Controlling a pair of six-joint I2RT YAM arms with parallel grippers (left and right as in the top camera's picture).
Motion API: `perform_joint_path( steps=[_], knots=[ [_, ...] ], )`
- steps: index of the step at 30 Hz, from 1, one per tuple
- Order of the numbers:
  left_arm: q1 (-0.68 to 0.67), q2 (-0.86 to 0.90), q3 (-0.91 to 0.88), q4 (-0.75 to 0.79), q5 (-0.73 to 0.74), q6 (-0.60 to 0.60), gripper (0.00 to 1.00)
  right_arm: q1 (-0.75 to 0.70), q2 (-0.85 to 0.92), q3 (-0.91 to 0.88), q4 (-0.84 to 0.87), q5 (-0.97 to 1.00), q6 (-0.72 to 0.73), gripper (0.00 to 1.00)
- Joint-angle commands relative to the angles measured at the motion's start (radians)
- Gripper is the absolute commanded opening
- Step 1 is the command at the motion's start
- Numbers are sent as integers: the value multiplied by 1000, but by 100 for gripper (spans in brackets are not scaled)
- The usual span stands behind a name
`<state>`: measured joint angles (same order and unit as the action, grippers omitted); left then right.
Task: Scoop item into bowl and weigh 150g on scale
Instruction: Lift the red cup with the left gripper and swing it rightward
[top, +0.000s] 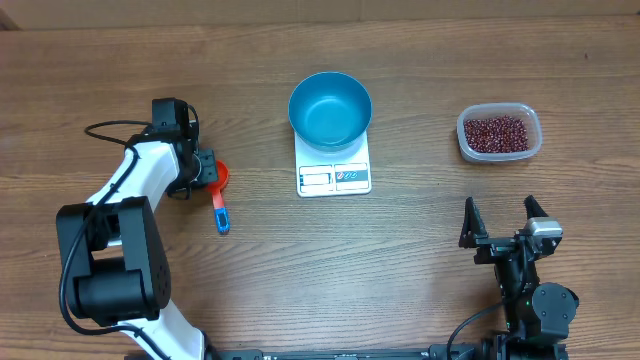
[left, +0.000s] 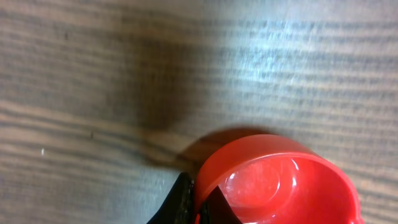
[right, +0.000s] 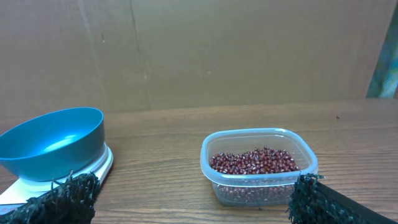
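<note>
You have the blue bowl sitting on the white scale at mid-table, and off to its right a clear tub holds the beans. Your right gripper stands spread near the tub, apart from it. Your left gripper is pinched onto the rim of the orange-red scoop, well left of the bowl; the scale's front label is too small to read.
</note>
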<state>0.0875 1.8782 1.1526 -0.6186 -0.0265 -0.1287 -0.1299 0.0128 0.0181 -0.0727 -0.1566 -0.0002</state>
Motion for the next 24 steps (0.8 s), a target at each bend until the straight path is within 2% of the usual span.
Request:
perform_joint_path(
  steps=[1, 7, 17, 24],
  knots=[
    [4, -60, 28, -29, -6, -10, 4, 5, -8, -10, 3, 6, -5, 100],
    [4, -224, 66, -113, -5, -105, 4, 5, -8, -10, 3, 6, -5, 100],
    [4, -571, 76, -253, 28, -457, 4, 5, -8, -10, 3, 6, -5, 100],
    [4, -724, 76, -436, 55, -756, 4, 5, -8, -10, 3, 6, -5, 100]
  ],
)
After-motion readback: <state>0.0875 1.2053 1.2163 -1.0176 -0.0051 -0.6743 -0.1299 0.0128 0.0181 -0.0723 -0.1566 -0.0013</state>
